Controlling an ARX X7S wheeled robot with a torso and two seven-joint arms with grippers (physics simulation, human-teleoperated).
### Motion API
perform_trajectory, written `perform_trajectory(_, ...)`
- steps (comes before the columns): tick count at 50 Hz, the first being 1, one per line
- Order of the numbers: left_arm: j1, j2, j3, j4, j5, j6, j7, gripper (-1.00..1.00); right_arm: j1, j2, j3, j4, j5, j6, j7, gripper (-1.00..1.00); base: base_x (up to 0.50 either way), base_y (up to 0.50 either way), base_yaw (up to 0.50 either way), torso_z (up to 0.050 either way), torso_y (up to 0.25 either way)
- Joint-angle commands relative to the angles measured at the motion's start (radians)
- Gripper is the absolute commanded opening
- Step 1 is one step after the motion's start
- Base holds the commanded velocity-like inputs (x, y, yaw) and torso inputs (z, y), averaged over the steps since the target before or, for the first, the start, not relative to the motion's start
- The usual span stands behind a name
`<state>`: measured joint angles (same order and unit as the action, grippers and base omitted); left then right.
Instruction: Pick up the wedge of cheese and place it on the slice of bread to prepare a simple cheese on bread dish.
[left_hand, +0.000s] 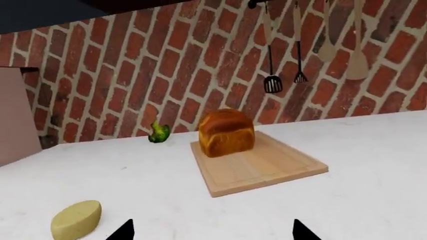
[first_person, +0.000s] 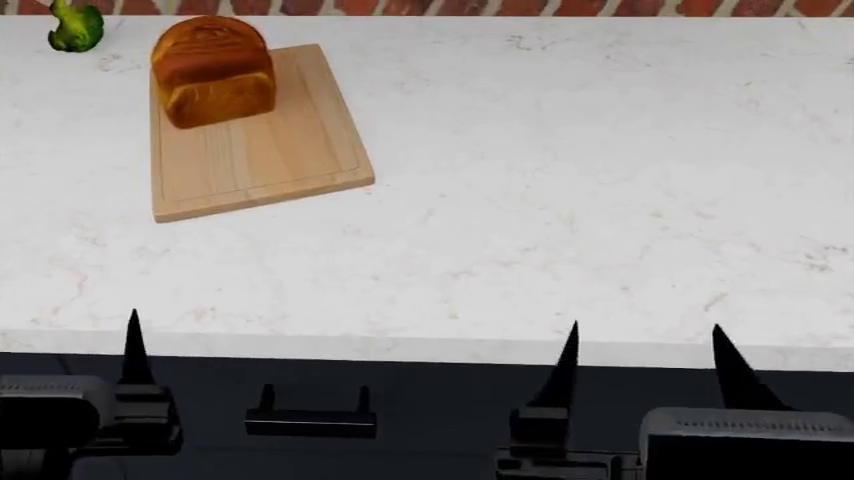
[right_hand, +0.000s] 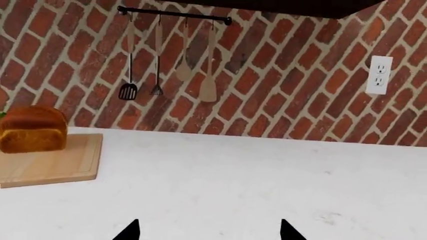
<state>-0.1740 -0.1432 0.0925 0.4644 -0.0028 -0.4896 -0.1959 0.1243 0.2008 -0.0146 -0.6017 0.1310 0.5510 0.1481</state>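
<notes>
The wedge of cheese is a pale yellow rounded chunk lying on the white counter; it shows only in the left wrist view, just beside my left gripper's fingers and apart from them. The slice of bread stands upright at the far end of the wooden cutting board; it also shows in the head view and the right wrist view. My left gripper is open and empty over the counter. My right gripper is open and empty at the counter's front edge, far right of the board.
A green broccoli floret lies by the brick wall left of the bread. Kitchen utensils hang from a rail on the wall. A wall socket is at the right. The counter's front edge is below my grippers.
</notes>
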Motion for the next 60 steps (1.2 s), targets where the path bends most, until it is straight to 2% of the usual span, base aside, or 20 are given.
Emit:
perform_trajectory(1,-0.162,-0.004,-0.029,-0.01,-0.015,-0.132,0.017,1.0,0.137,0.018,0.029,-0.035,0.005,0.147,0.007,1.0,0.0,0.0,0.0,0.0,0.0)
perform_trajectory(9,-0.252,-0.019,-0.011,-0.031,-0.012,-0.187,0.023,1.0,0.255,0.036,0.03,0.025,0.003,0.199,0.012,1.0,0.0,0.0,0.0,0.0,0.0)
perform_trajectory(10,-0.265,-0.041,0.029,-0.045,0.044,-0.177,0.0,1.0,0.27,0.049,0.013,0.044,-0.024,0.182,0.023,1.0,0.0,0.0,0.0,0.0,0.0)
perform_trajectory(13,-0.308,-0.019,-0.013,-0.082,-0.015,-0.193,0.022,1.0,0.316,0.049,0.013,0.088,-0.014,0.179,0.014,1.0,0.0,0.0,0.0,0.0,0.0)
perform_trajectory(30,-0.481,-0.038,0.029,-0.233,0.028,-0.231,-0.005,1.0,0.555,0.087,-0.046,0.291,-0.019,0.228,-0.033,1.0,0.0,0.0,0.0,0.0,0.0)
perform_trajectory(47,-0.584,-0.05,0.033,-0.34,0.037,-0.232,-0.019,1.0,0.675,0.111,-0.054,0.403,-0.018,0.236,-0.054,1.0,0.0,0.0,0.0,0.0,0.0)
perform_trajectory(58,-0.663,-0.065,0.042,-0.344,0.038,-0.281,-0.011,1.0,0.74,0.12,-0.062,0.448,-0.027,0.239,-0.05,1.0,0.0,0.0,0.0,0.0,0.0)
perform_trajectory(60,-0.673,-0.049,0.001,-0.343,-0.008,-0.299,0.011,1.0,0.755,0.121,-0.067,0.455,-0.029,0.242,-0.051,1.0,0.0,0.0,0.0,0.0,0.0)
